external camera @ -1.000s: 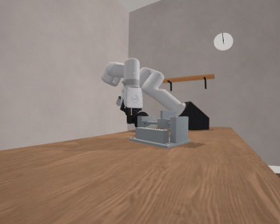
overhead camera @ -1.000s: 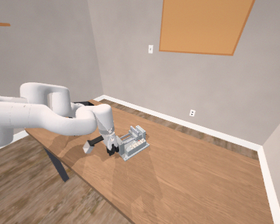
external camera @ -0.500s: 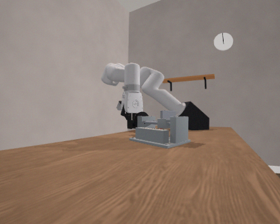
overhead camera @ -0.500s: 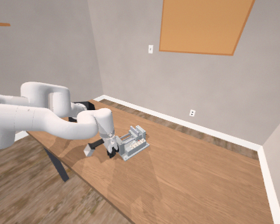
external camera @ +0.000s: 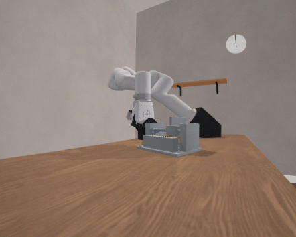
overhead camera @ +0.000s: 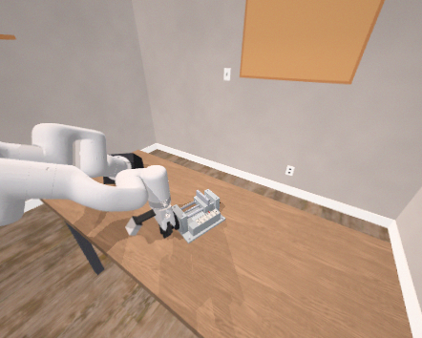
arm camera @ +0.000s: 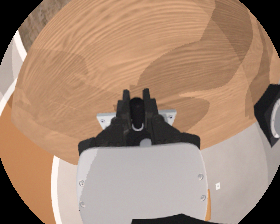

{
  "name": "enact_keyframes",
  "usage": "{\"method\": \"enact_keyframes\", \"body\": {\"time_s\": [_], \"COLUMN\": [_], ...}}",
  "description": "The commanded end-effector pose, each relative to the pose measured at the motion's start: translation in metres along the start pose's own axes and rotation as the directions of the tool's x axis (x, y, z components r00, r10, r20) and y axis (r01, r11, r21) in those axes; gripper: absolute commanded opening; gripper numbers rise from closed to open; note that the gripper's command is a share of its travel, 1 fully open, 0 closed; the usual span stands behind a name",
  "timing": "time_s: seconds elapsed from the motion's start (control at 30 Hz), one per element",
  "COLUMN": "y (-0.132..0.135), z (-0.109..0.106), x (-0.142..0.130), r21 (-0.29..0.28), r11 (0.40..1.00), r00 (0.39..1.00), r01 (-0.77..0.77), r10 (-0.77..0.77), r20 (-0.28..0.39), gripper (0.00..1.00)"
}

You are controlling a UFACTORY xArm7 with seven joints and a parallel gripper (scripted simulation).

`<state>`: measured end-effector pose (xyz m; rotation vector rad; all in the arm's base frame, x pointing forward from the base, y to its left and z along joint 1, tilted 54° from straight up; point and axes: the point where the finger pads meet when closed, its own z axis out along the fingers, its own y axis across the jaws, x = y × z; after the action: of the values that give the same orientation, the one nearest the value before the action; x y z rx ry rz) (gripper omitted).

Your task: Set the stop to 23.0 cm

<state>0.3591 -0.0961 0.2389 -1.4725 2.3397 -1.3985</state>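
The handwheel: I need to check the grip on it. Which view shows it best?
The exterior view: the dark handwheel shows beside the fixture, under the closed gripper. The top view shows a dark patch; the wrist view mostly fingers.

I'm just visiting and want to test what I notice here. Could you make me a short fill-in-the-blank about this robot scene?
1. The claw is shut on the black ____ at the end of the grey stop fixture.
2. The fixture sits on a ____ table.
3. In the exterior view, a round white ____ hangs high on the wall.

Missing words: handwheel; wooden; clock
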Motion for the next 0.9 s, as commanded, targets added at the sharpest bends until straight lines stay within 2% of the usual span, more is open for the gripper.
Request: {"method": "enact_keyframes", "body": {"time_s": [0.0,0.87], "y": [0.005,0.028], "z": [0.001,-0.004], "x": [-0.001,-0.001], "r21": [0.005,0.005], "r11": [1.0,1.0], "r00": [1.0,1.0], "r01": [-0.001,-0.001], "r10": [0.001,0.001], "r20": [0.002,0.002], "gripper": [0.06,0.06]}}
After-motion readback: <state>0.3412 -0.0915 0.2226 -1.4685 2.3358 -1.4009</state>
